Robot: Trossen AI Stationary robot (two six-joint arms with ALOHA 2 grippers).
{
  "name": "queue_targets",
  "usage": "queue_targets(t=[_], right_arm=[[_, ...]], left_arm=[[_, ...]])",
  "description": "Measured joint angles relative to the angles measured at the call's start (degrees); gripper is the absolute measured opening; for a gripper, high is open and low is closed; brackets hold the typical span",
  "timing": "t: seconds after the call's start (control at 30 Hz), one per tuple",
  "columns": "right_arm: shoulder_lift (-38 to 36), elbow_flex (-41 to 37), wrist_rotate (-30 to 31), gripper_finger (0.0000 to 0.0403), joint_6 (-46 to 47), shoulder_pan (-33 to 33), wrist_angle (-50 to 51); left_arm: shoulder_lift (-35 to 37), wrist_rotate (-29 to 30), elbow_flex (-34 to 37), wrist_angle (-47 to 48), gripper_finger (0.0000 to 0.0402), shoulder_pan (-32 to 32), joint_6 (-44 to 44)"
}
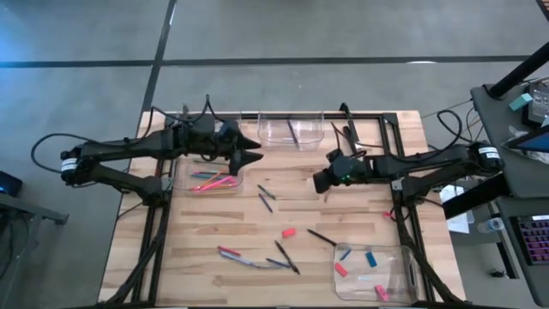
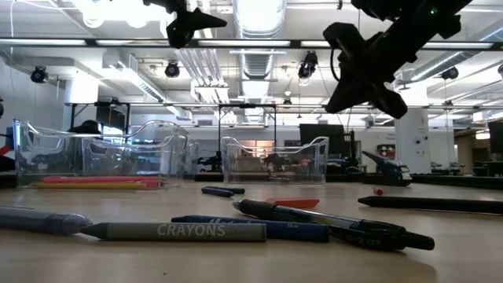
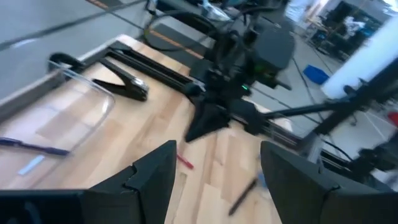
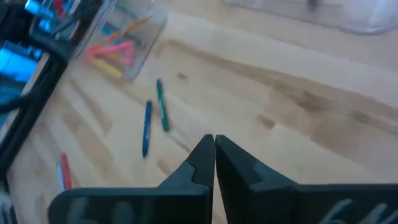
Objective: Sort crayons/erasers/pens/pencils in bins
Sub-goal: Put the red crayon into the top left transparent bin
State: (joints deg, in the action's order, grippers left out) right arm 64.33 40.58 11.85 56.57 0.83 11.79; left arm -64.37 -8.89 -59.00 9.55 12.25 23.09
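Observation:
My left gripper (image 1: 256, 149) hangs open above the table, at the far right corner of the left bin (image 1: 182, 176), which holds pink and orange crayons (image 1: 214, 183). My right gripper (image 4: 214, 149) is shut on nothing, raised over the bare wood right of centre. Loose pens (image 1: 266, 197) lie at mid-table. A red eraser (image 1: 289, 232) and a black pen (image 1: 322, 238) lie flat nearer the front. More sticks (image 1: 257, 257) lie near the front edge. The far bin (image 1: 292, 137) holds one pen. The near right bin (image 1: 403, 257) holds blue and red erasers.
A black clamp-like tool (image 1: 350, 136) lies at the far right of the table. A small red piece (image 3: 183, 162) lies on the wood below my right gripper. A black metal frame (image 1: 386, 120) borders the table. Bare wood lies between the two grippers.

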Motion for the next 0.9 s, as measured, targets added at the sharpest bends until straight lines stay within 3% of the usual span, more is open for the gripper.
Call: queue_targets(t=[0.23,0.57,0.73,0.9], right_arm=[[3.1,0.0,-0.3,0.0052,8.6,0.3,0.7],[5.2,0.2,0.2,0.0177,18.0,0.2,5.1],[5.2,0.2,0.2,0.0181,25.0,0.2,15.5],[5.2,0.2,0.1,0.0172,27.5,0.2,19.9]], left_arm=[[2.3,-7.9,0.1,0.5,0.0216,0.0,-0.2],[7.4,-8.9,0.3,0.5,0.0216,0.0,-5.6],[8.4,-8.9,0.4,1.7,0.0216,0.0,-7.4],[7.7,-8.5,0.5,2.1,0.0216,0.0,-8.6]])
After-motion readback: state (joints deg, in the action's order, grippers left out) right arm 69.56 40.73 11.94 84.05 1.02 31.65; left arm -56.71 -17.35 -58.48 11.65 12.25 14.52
